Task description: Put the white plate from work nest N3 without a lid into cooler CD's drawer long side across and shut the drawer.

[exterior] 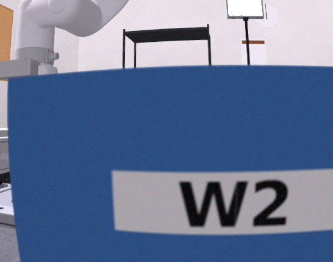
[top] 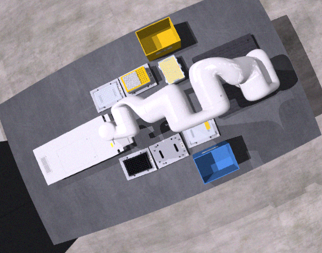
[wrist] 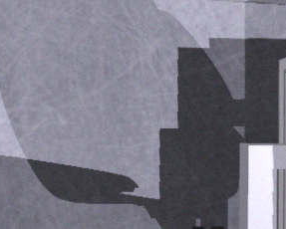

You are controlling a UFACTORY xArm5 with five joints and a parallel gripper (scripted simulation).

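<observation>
The white cooler CD (top: 74,152) lies at the left of the bench in the top view. Its yellow lamp (top: 111,144) is lit. A short part of the drawer (top: 125,147) shows beyond the cooler's right end, so the drawer is partly out. The arm covers much of it, and its inside cannot be seen. The white plate cannot be made out in any view. My gripper is shut and empty, hidden beneath the arm's end at the drawer end of the cooler. A nest with two dark slots (top: 168,155) holds no plate; its label is unreadable.
A black plate (top: 138,164) sits in a nest beside the cooler's drawer end. The blue bin (top: 226,168) (exterior: 173,118) and yellow bin (top: 168,39) stand on opposite sides. A yellow plate (top: 142,74), a yellow-white rack (top: 171,69) and two pale nests (top: 107,96) (top: 198,134) lie around the arm.
</observation>
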